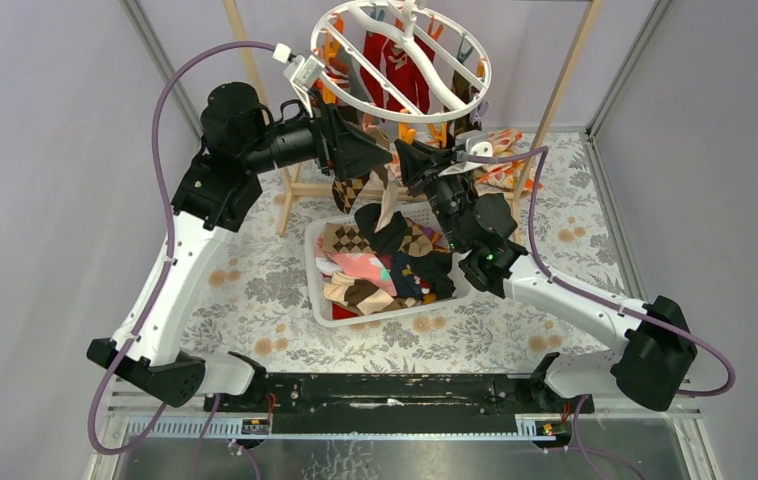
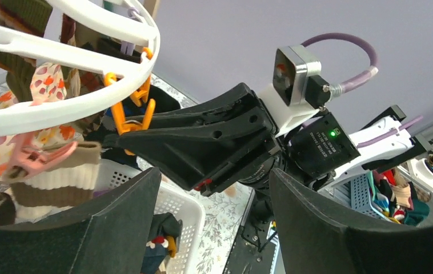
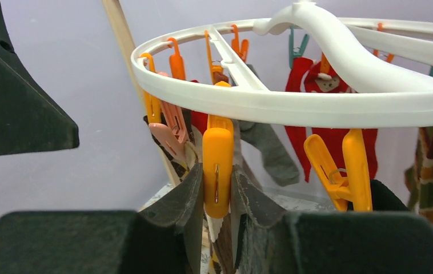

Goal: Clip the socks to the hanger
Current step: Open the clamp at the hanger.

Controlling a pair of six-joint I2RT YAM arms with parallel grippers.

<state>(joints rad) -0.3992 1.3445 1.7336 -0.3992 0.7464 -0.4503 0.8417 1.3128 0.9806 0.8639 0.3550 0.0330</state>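
Note:
The white ring hanger (image 1: 385, 113) hangs at the back, with red socks (image 1: 395, 65) and others clipped on. My right gripper (image 1: 410, 155) (image 3: 218, 171) is shut on an orange clip (image 3: 218, 165) under the ring's (image 3: 317, 103) near rim. The top of a brown-and-tan argyle sock (image 3: 220, 240) sits at a nearby pink clip's mouth and hangs below it (image 1: 352, 190). My left gripper (image 1: 370, 155) (image 2: 214, 174) is open and empty, just left of the right gripper (image 2: 123, 137) and under the ring (image 2: 60, 105). More socks (image 1: 375, 275) lie in the basket.
The white basket (image 1: 320, 300) stands on the floral table cover below both grippers. The wooden rack frame (image 1: 555, 100) stands behind, its left post (image 1: 250, 60) near my left arm. An orange-and-white floral cloth (image 1: 500, 160) lies at the back right. Grey walls close in both sides.

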